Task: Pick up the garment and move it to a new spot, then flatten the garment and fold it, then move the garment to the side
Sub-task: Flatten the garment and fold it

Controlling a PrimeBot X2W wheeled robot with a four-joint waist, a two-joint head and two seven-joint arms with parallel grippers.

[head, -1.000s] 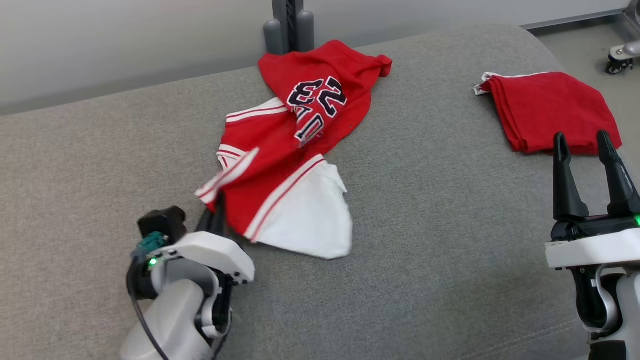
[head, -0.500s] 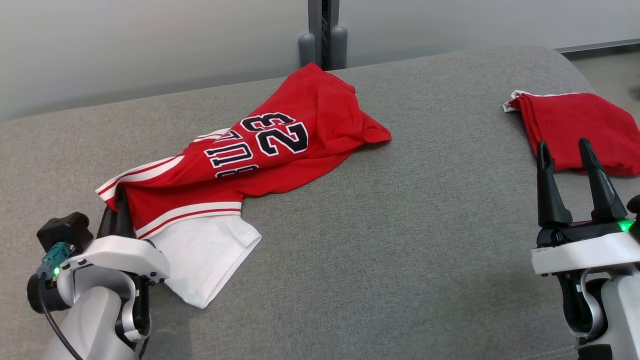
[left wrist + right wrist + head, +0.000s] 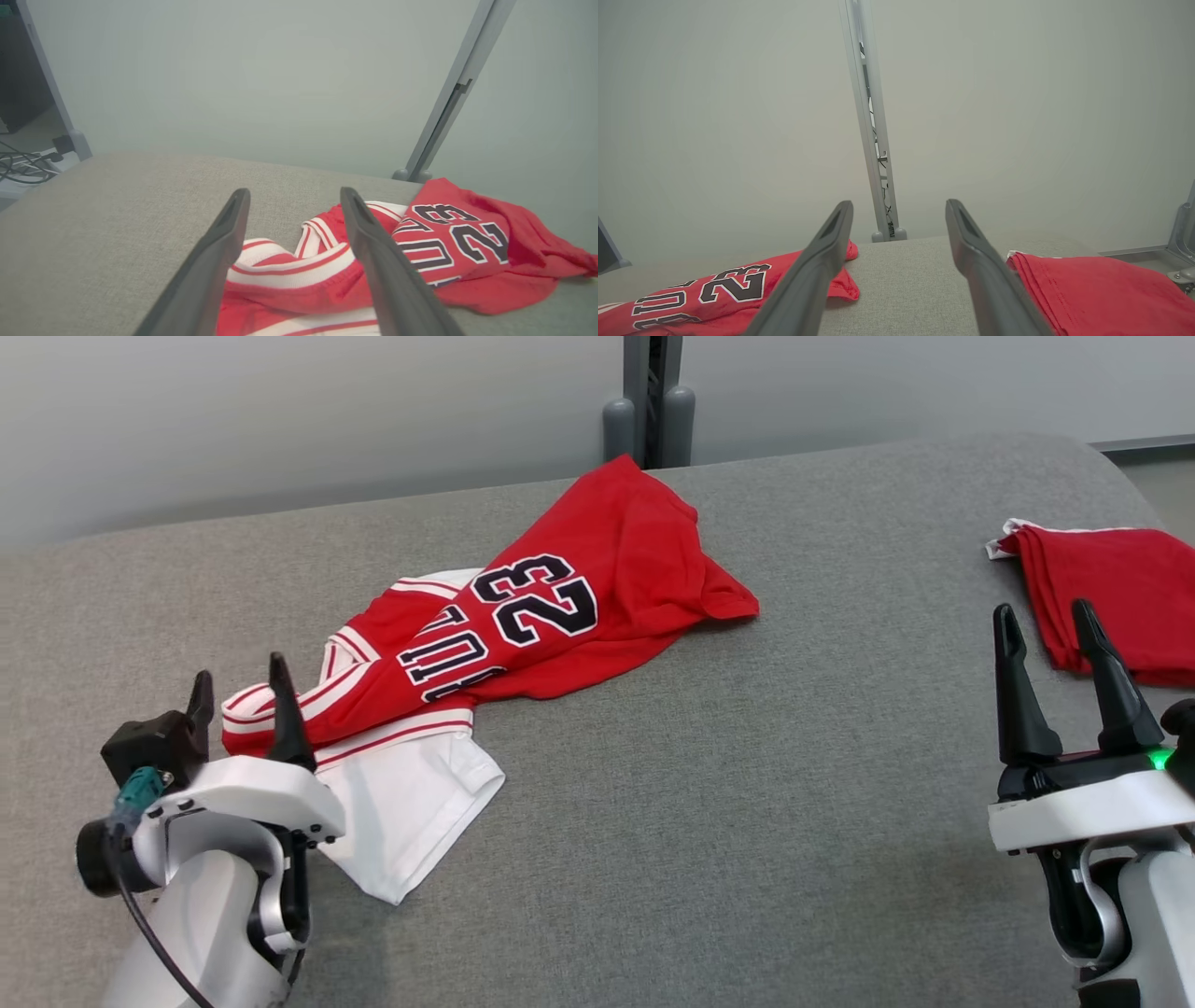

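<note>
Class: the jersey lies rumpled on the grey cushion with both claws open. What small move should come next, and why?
Probably bring the right claw toward the far red corner of the jersey. The jersey lies bunched, not flat; the left claw stands open at its striped edge, the right one idle near the folded red garment. Two grips could spread it.

Soft, even light — faint shadows; sharp head view; hazy wrist backgrounds
</note>
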